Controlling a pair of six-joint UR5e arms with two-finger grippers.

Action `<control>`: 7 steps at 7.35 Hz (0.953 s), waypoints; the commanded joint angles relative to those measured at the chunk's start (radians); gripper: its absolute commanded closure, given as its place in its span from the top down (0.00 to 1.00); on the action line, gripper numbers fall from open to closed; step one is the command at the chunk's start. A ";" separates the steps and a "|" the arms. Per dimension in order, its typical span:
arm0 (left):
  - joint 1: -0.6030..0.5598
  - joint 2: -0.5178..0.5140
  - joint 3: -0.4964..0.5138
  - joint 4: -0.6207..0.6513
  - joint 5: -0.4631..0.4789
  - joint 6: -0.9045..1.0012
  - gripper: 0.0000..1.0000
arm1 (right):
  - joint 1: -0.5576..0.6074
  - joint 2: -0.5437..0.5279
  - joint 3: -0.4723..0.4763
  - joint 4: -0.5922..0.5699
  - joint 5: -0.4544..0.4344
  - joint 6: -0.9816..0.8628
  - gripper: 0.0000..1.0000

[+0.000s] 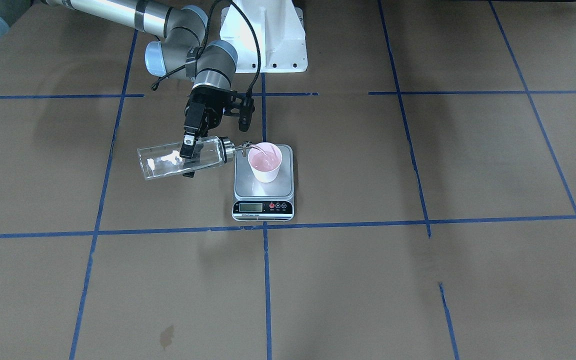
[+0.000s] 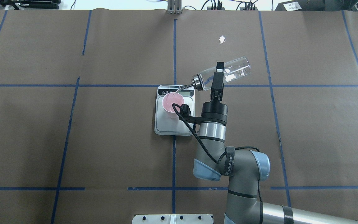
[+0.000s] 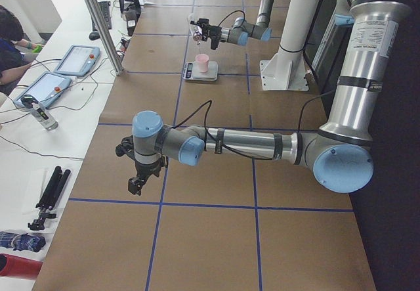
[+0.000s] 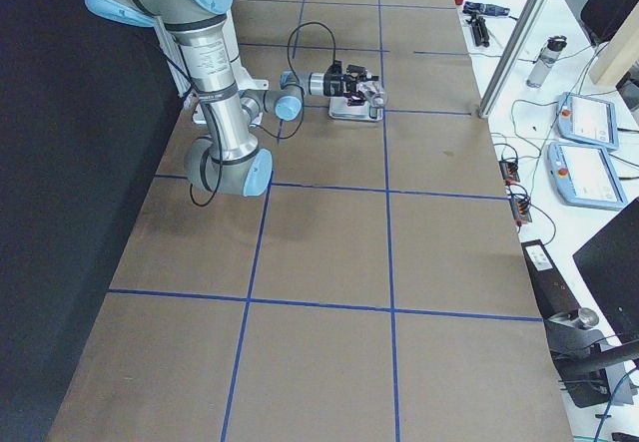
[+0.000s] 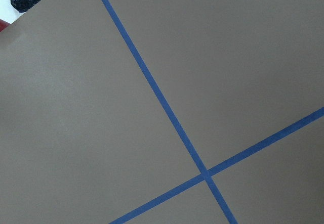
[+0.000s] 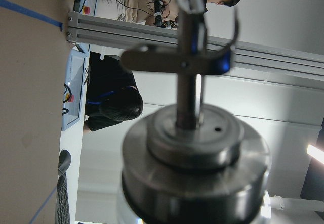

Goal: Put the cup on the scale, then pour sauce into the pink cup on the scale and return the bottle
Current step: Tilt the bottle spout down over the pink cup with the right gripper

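Brown paper worktop (image 1: pixel 418 280) gridded with blue tape (image 1: pixel 266 280), with an operator (image 3: pixel 10 41) and tablets (image 3: pixel 77 60) along one side. Right pincer (image 2: pixel 219 71) is clamped round the clear glass bottle (image 2: pixel 231 72), which sits nearly level, long axis crosswise to the fingers. Its silver cap (image 2: pixel 197 82) dips toward the pink cup (image 2: pixel 172 102) on the scale (image 2: pixel 166 126) just beside the pincer. Left pincer (image 3: pixel 136 184) hangs well apart, wide open.
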 commanded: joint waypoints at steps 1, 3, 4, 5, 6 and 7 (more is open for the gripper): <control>-0.002 -0.003 0.000 0.002 0.000 0.000 1.00 | 0.000 -0.001 -0.001 0.001 -0.001 0.001 0.00; -0.002 -0.004 0.000 0.004 -0.002 0.000 1.00 | 0.000 -0.001 -0.001 0.001 -0.001 -0.001 0.00; -0.002 -0.004 0.000 0.004 -0.002 0.000 1.00 | 0.000 -0.003 -0.001 0.001 -0.001 0.001 0.00; -0.003 -0.004 0.000 0.004 -0.002 0.000 1.00 | 0.000 -0.004 -0.001 0.001 -0.003 -0.001 0.00; -0.005 -0.004 -0.002 0.004 -0.003 0.000 1.00 | 0.000 -0.006 -0.001 0.001 -0.003 -0.001 0.00; -0.005 -0.006 -0.002 0.004 -0.003 0.000 1.00 | 0.000 -0.006 -0.002 0.001 -0.013 -0.001 0.00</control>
